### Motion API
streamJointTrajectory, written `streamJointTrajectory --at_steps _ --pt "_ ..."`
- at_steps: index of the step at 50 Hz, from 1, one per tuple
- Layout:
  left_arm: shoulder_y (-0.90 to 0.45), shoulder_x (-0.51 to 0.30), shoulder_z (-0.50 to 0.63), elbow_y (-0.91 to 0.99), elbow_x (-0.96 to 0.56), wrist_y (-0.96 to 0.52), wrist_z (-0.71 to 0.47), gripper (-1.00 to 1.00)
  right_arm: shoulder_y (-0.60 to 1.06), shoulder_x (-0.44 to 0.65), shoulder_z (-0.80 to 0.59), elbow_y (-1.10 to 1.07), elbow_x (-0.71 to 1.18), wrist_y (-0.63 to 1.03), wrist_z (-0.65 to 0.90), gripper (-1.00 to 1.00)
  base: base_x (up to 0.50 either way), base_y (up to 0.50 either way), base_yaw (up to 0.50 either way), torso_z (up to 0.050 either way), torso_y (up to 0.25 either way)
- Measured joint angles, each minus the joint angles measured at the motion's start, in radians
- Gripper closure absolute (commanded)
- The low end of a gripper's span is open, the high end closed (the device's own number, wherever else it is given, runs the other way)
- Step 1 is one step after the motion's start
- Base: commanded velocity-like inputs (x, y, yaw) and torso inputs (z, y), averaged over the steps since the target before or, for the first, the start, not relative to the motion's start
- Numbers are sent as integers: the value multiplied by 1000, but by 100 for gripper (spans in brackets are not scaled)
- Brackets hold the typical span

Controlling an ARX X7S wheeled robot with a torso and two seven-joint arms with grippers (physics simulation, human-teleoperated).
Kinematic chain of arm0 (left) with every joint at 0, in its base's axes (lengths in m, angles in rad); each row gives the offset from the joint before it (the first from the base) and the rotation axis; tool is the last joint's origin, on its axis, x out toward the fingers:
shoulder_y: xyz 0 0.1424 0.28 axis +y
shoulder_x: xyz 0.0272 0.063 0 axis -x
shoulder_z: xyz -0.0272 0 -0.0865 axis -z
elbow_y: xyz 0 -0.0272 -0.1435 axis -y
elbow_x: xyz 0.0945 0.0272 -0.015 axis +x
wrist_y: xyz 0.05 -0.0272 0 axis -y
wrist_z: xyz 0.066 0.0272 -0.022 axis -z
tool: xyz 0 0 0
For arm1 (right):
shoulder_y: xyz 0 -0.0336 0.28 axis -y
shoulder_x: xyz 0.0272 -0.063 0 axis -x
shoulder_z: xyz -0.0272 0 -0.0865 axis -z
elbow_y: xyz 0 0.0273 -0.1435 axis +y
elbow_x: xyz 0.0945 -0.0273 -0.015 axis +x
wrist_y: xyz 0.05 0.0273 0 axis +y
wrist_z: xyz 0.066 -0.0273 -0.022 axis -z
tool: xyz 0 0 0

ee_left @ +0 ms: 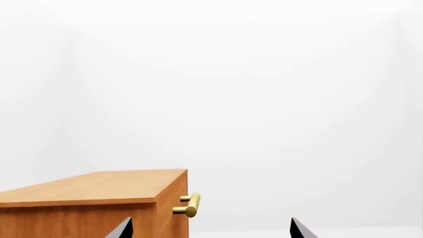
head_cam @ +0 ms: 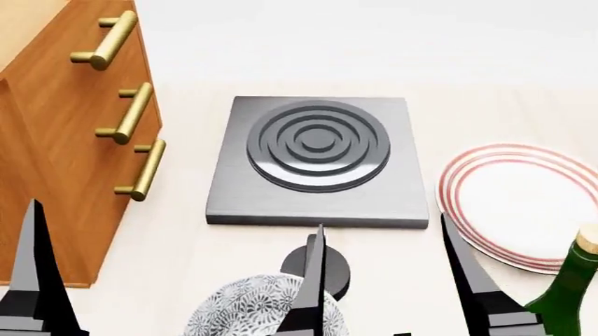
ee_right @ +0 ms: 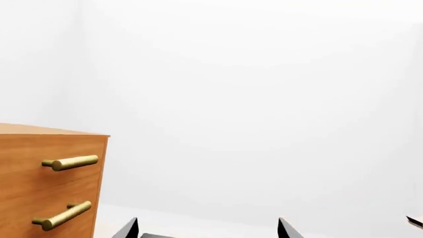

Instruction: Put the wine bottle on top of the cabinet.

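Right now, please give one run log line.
left gripper: open | right gripper: open | bottle: upright, not held | cabinet: top bare

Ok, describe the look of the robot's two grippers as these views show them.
Both grippers have long, slim fingers in matte dark grey to black that taper to sharp, blade-like points. In the head view the left gripper and right gripper widen toward angular, faceted bases at the frame's lower edge. The wrist views show only black pointed fingertips. No cables, markings or coloured parts are visible.
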Motion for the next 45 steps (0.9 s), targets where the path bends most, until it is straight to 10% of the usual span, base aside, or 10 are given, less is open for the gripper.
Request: streamJointTrajectory --at_steps 45 --pt "-24 -20 35 -6 -18 11 -31 -100 -106 80 304 -17 59 4 62 -100 0 0 0 0 0"
